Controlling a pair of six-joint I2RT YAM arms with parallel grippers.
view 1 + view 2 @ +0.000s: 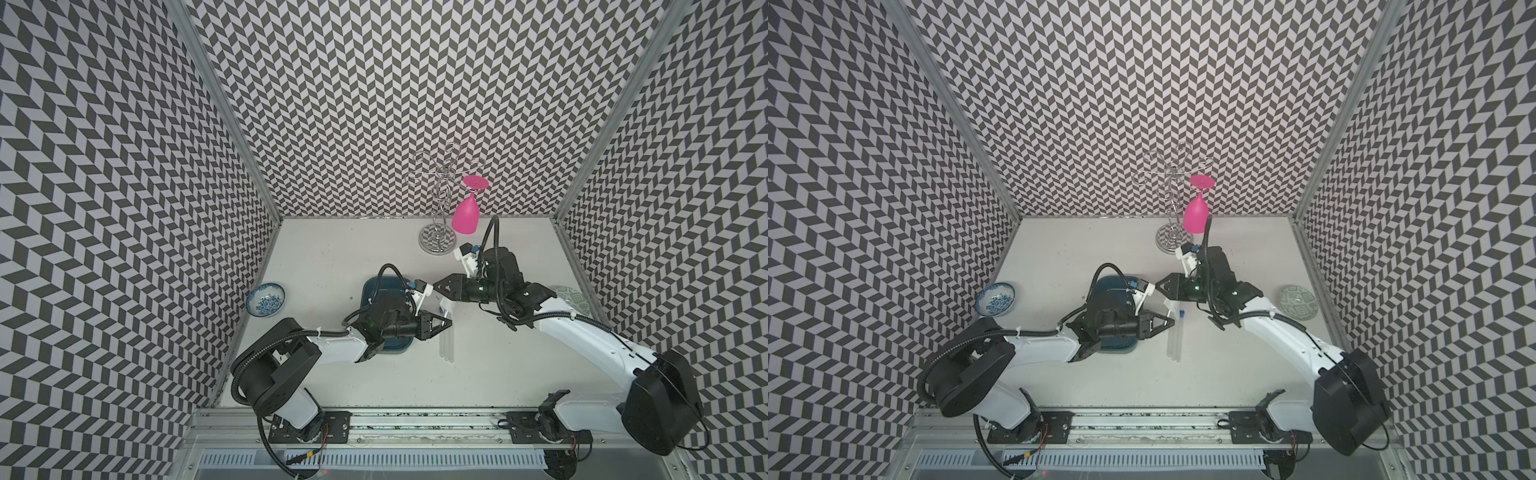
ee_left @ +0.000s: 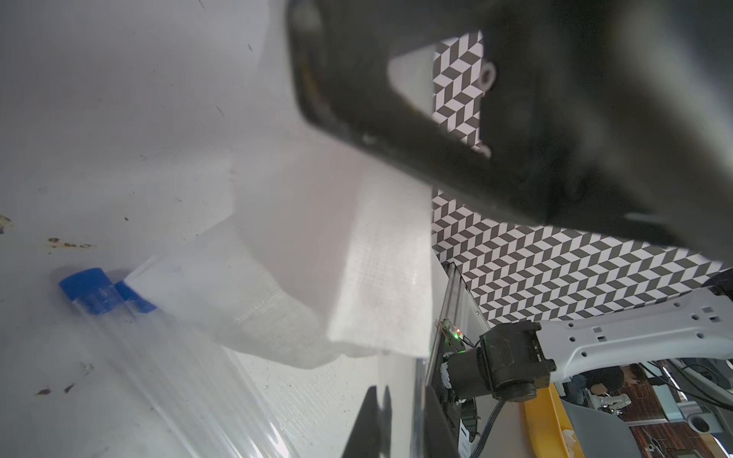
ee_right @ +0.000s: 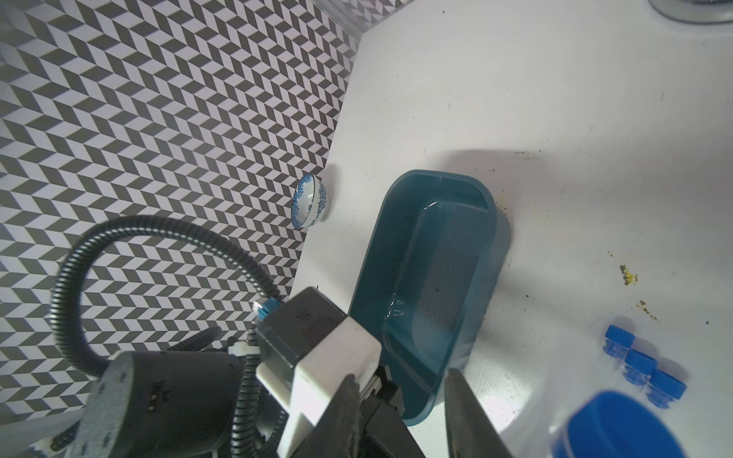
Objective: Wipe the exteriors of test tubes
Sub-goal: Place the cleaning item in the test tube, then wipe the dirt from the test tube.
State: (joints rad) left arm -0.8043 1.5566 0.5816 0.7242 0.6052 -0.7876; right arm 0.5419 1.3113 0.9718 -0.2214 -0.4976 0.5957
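Several clear test tubes [image 1: 446, 349] [image 1: 1174, 343] lie side by side on the white table, blue caps toward the back. The left wrist view shows two caps [image 2: 85, 289], with a white tissue [image 2: 301, 277] [image 1: 1168, 308] hanging from a raised tube above them. My left gripper [image 1: 448, 323] [image 1: 1170, 322] [image 2: 378, 396] is closed on the raised tube, just left of the tubes. My right gripper [image 1: 436, 286] [image 1: 1158, 286] [image 3: 400, 374] hovers over the tissue, open with nothing between its fingers. The right wrist view shows three caps [image 3: 638, 363] on the table. A fourth cap [image 3: 618, 428] looms much nearer, on the tube my left gripper holds.
A teal tray [image 1: 368, 293] [image 3: 492, 222] sits under my left wrist. A blue-and-white bowl [image 1: 266, 300] stands by the left wall. A chrome wire rack [image 1: 436, 241] with a hanging pink glass [image 1: 465, 214] stands at the back. A patterned plate [image 1: 1298, 302] lies at the right.
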